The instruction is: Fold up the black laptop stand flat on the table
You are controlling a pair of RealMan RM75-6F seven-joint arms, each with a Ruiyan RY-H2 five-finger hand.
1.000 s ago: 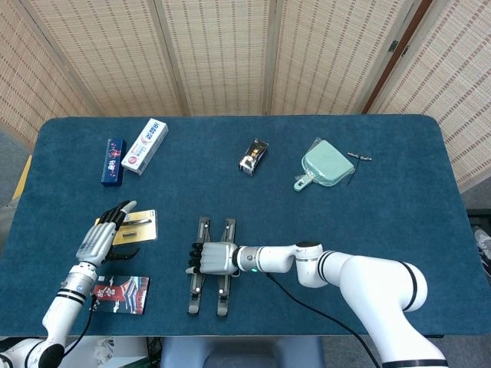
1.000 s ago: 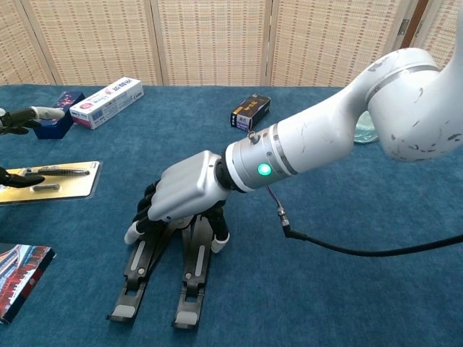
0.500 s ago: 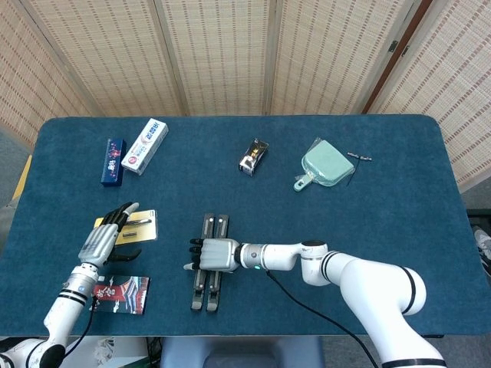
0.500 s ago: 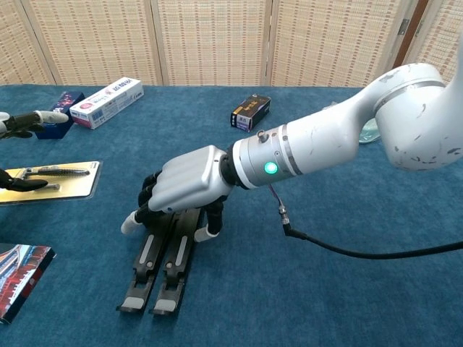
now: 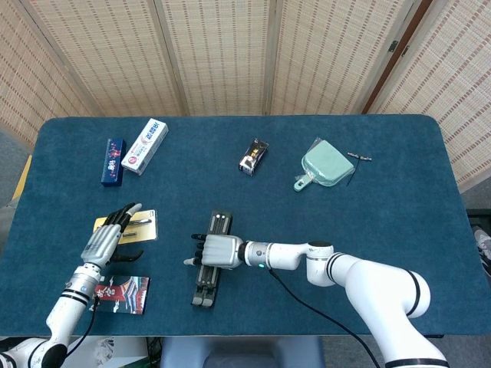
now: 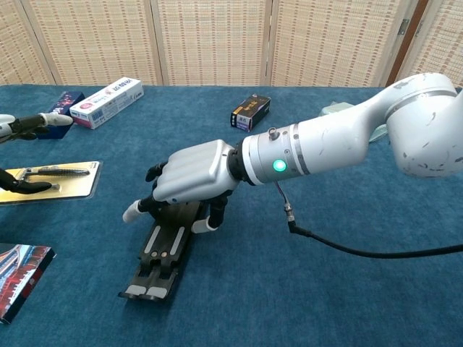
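The black laptop stand point(image 5: 205, 288) lies flat near the table's front edge, its two bars side by side and touching. In the chest view the stand point(image 6: 160, 259) points toward me from under my right hand point(image 6: 192, 181). My right hand point(image 5: 217, 251) lies palm-down across the stand's middle, fingers down one side and thumb down the other, gripping both bars together. My left hand point(image 5: 103, 242) hovers at the left with fingers spread and nothing in it; only its fingertips point(image 6: 32, 122) show in the chest view.
A gold card point(image 5: 144, 228) with a metal tool lies under my left hand. A red-black booklet point(image 5: 123, 295) sits front left. A white box point(image 5: 146, 145), a blue box point(image 5: 113, 161), a small black box point(image 5: 253, 156) and a mint dustpan point(image 5: 326, 165) lie farther back.
The stand's two bars, spread apart a second ago, have swung together into one closed strip under my right hand. The left hand has barely moved.
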